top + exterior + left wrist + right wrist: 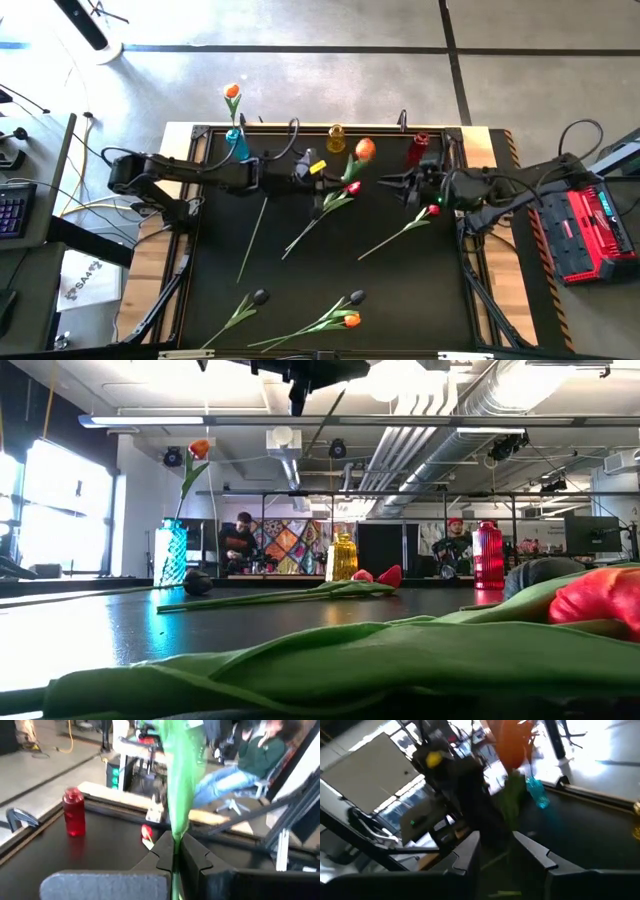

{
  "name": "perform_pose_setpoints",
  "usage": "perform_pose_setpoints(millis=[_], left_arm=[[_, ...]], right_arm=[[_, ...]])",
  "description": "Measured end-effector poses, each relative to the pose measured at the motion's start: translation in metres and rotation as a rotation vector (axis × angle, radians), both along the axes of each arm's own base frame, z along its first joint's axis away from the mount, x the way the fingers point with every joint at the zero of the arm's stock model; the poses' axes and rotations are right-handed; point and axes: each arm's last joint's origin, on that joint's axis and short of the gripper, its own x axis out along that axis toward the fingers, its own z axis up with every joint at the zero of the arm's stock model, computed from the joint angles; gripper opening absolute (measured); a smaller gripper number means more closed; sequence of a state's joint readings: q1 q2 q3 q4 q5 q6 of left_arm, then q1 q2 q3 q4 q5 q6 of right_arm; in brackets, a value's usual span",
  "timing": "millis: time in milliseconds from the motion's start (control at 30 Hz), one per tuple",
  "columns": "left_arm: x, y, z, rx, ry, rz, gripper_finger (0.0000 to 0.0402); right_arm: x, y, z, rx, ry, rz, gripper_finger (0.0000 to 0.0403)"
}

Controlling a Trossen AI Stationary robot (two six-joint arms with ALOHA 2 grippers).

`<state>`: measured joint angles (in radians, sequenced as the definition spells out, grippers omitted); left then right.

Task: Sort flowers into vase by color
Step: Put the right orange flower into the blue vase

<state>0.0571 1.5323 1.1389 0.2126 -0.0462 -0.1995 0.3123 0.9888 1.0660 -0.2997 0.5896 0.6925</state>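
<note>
from above, the black surface point(400, 290) carries three vases along its far edge: a blue vase point(237, 145) toward the far left corner with an orange tulip point(232, 92) standing in it, a yellow vase point(336, 137) at the middle, and a red vase point(418, 148) toward the far right corner. the left end effector point(325, 172) reaches across just inside the far edge and is clamped on the stem of a second orange tulip point(364, 150), whose head sits between the yellow and red vases. the right end effector point(392, 182) points in from the right edge, fingers spread, close beside that stem. three red tulips point(352, 190) point(432, 211) lie mid-surface with stems running toward the near edge, leaving open black surface at the left side and near right corner. near the near edge lie a black tulip point(259, 297) and a black and orange pair point(350, 318). the low view shows the three vases lined up on the far edge with flat open surface before them, and green leaves point(330, 655) crowding the near edge. the left wrist view shows its fingers point(162, 852) pinched on a green stem point(179, 795), the red vase beyond. the right wrist view shows parted fingers point(470, 851) on either side of the orange tulip's stem, not touching it, the blue vase farther off.
</note>
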Motion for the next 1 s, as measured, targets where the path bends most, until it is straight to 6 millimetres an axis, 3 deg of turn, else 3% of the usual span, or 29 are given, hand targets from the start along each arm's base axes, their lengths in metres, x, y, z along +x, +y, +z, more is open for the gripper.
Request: perform_pose_setpoints(millis=[300, 667, 1000], left_arm=[[-0.002, 0.017, 0.01, 0.007, -0.077, -0.019, 0.0], [-0.001, 0.013, 0.013, -0.004, -0.151, -0.092, 0.0], [-0.025, 0.009, -0.044, -0.192, -0.284, -0.097, 0.0]], right_arm=[[0.021, 0.02, -0.025, 0.021, 0.125, -0.002, 0.0096], [0.042, 0.039, -0.045, -0.027, 0.18, -0.012, 0.0096], [0.044, 0.041, -0.052, -0.083, 0.254, 0.066, 0.0096]])
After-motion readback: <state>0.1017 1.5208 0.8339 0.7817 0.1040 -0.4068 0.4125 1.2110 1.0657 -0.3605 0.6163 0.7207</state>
